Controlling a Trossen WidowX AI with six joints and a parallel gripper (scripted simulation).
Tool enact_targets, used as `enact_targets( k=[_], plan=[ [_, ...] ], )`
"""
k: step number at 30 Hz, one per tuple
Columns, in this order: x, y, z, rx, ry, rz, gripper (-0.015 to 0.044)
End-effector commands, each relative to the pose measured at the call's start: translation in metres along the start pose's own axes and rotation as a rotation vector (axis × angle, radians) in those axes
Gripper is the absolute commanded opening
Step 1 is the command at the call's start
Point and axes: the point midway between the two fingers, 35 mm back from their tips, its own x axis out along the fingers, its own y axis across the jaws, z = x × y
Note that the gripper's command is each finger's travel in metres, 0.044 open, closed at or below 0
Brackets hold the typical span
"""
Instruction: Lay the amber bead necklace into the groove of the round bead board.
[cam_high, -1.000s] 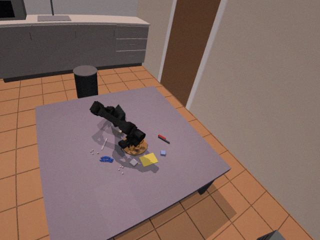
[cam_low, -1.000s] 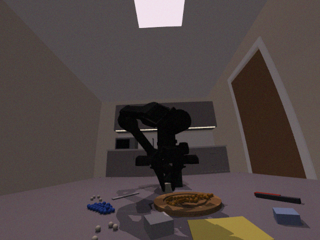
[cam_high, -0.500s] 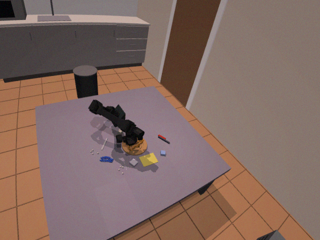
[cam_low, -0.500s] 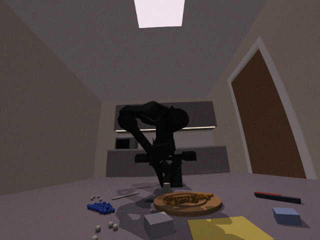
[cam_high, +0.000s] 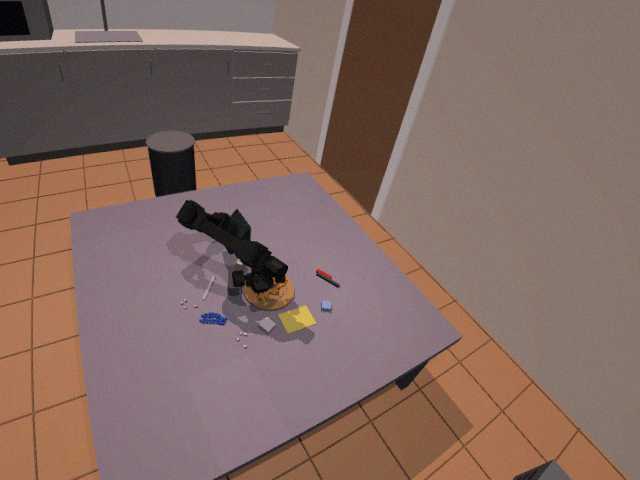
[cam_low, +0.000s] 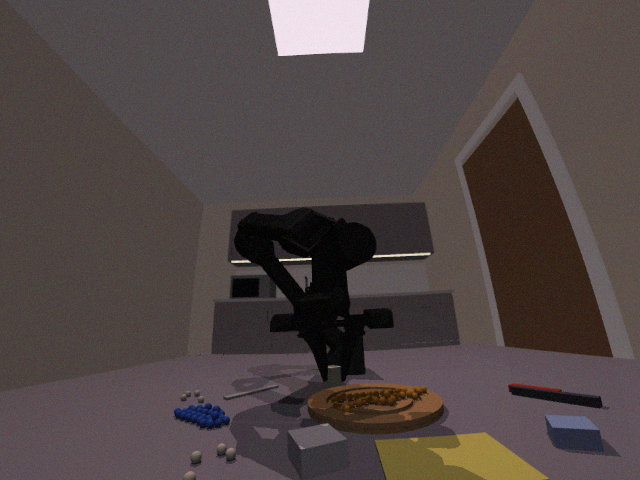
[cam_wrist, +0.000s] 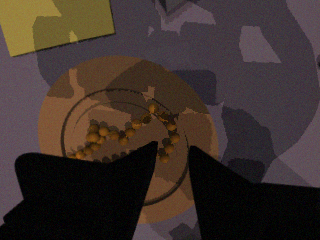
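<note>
The round wooden bead board (cam_high: 269, 305) (cam_low: 372, 423) (cam_wrist: 50, 125) lies flat on the table. The amber bead necklace (cam_low: 385, 397) (cam_wrist: 103, 131) lies on it as a narrow, crooked loop, mostly across the middle inside the dark groove ring. In the wrist view its right bend lies close to the ring, and its left part reaches the ring's left side. My gripper (cam_low: 334, 380) (cam_wrist: 173, 149) is partly open with nothing between its fingers. It is above the board's edge nearest the arm, and its left finger hides part of the necklace.
A yellow sheet (cam_high: 297, 319) (cam_low: 457, 457) and grey block (cam_high: 267, 324) (cam_low: 316, 449) lie near the board. Blue beads (cam_high: 212, 318), loose pale beads (cam_high: 241, 334) and a white stick (cam_high: 208, 288) are left. A blue block (cam_high: 326, 305) and red-black pen (cam_high: 327, 277) are right.
</note>
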Motion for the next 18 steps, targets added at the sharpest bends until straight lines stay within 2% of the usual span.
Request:
enact_targets(
  k=[1,18],
  plan=[
    [0.006,0.000,-0.001,-0.007,0.002,-0.003,0.0120],
    [0.030,-0.001,-0.002,-0.010,0.005,-0.007,0.0120]
  ],
)
